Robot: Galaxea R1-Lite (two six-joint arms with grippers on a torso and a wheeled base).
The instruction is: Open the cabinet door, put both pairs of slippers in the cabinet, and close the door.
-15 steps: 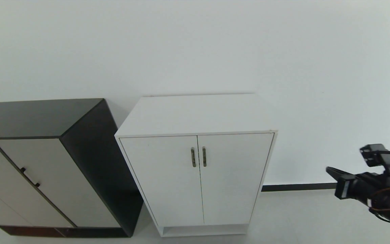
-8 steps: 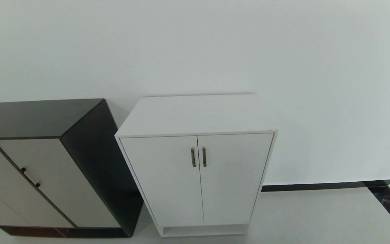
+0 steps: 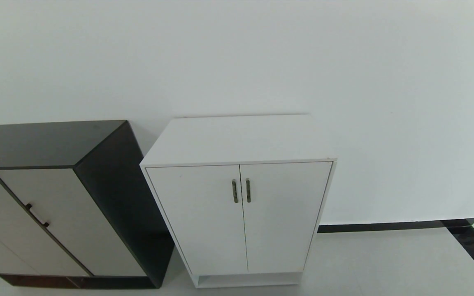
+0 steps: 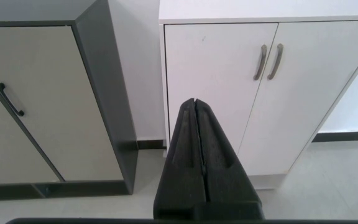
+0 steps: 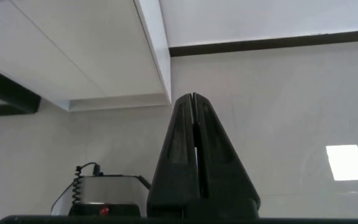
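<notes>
A white two-door cabinet (image 3: pixel 239 193) stands against the wall, both doors shut, with two slim metal handles (image 3: pixel 241 190) side by side at the middle. In the left wrist view my left gripper (image 4: pixel 195 102) is shut and empty, held in front of the cabinet (image 4: pixel 260 87), short of the left door. My right gripper (image 5: pixel 194 98) is shut and empty too, held high above the floor.
A dark cabinet (image 3: pixel 56 197) with pale doors and black handles stands close on the white cabinet's left. Grey floor (image 3: pixel 385 263) lies open to the right, edged by a black skirting strip (image 3: pixel 397 225). A coiled black cable (image 5: pixel 76 186) lies low in the right wrist view.
The right arm, raised at the head view's right edge a second ago, has swung out of that view. The cabinets have not moved.
</notes>
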